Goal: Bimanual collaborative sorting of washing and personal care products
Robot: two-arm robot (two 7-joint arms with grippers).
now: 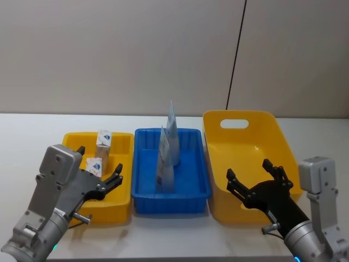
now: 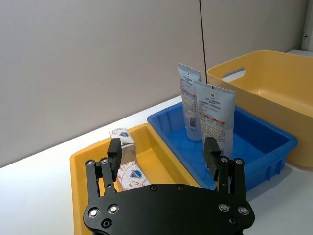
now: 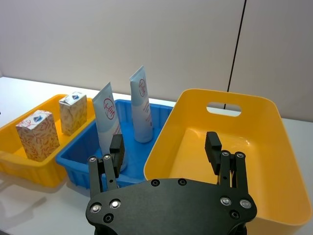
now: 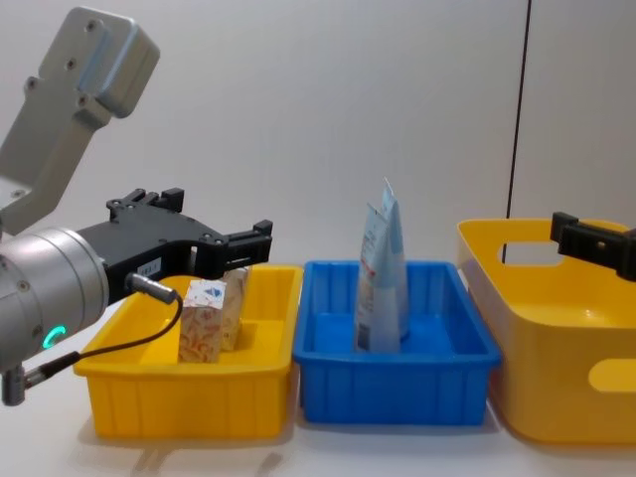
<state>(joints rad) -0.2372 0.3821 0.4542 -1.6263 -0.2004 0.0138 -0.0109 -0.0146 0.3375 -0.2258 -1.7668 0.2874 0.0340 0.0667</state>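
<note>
Two white boxes with red floral print [image 1: 103, 143] [image 1: 94, 165] stand in the small yellow bin [image 1: 124, 203] on the left. Two pale-blue tubes [image 1: 172, 136] [image 1: 165, 164] stand upright in the blue bin [image 1: 170, 201] in the middle. My left gripper [image 1: 100, 164] hovers open over the front of the small yellow bin, higher than the boxes and short of the nearer one [image 2: 133, 175], touching nothing. My right gripper [image 1: 248, 170] hangs open over the front of the large yellow basket [image 1: 240, 115], also holding nothing. The chest view shows the boxes [image 4: 204, 318] and tubes [image 4: 378, 288] from the side.
The three containers stand side by side on a white table [image 1: 22, 142], close to a grey wall. Nothing lies inside the large yellow basket [image 3: 274, 127]. Bare table runs along the front edge and to the far left.
</note>
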